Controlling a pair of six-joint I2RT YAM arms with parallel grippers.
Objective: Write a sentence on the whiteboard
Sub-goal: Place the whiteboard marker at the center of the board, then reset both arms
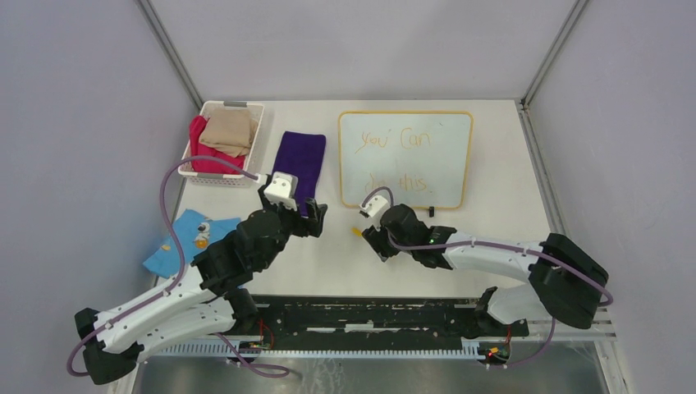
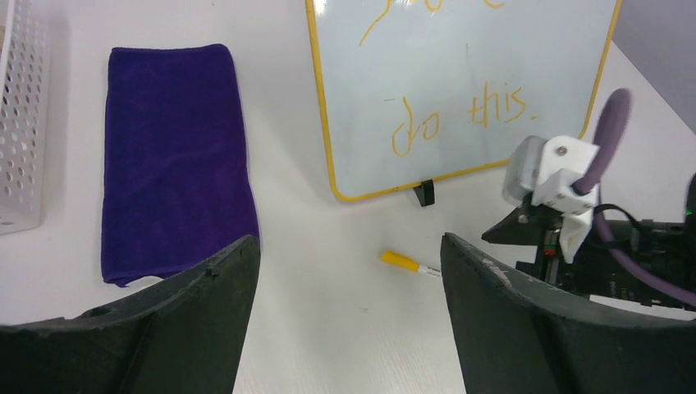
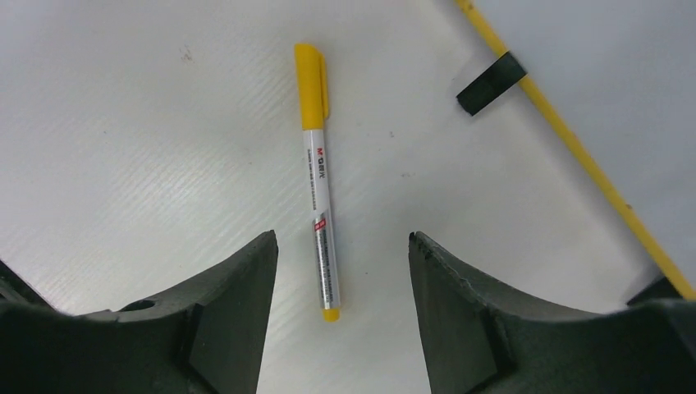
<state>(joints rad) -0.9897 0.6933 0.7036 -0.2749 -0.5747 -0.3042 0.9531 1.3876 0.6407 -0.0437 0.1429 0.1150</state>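
The whiteboard (image 1: pixel 443 164) with its yellow frame lies at the back centre of the table. The sentence (image 1: pixel 392 141), in orange, reads "you Can" over "do this"; its lower line (image 2: pixel 460 119) shows in the left wrist view. A capped yellow-and-white marker (image 3: pixel 320 180) lies flat on the table just in front of the board's near edge (image 3: pixel 574 139). My right gripper (image 3: pixel 342 236) is open and low over it; the marker's rear end lies between the fingers, untouched. My left gripper (image 2: pixel 349 242) is open and holds nothing, left of the marker (image 2: pixel 408 263).
A purple cloth (image 1: pixel 299 160) lies left of the board. A white basket (image 1: pixel 250 152) with pink and beige cloths stands at the back left. A blue patterned cloth (image 1: pixel 185 238) lies by the left arm. The board's black foot (image 3: pixel 490 82) is near the marker.
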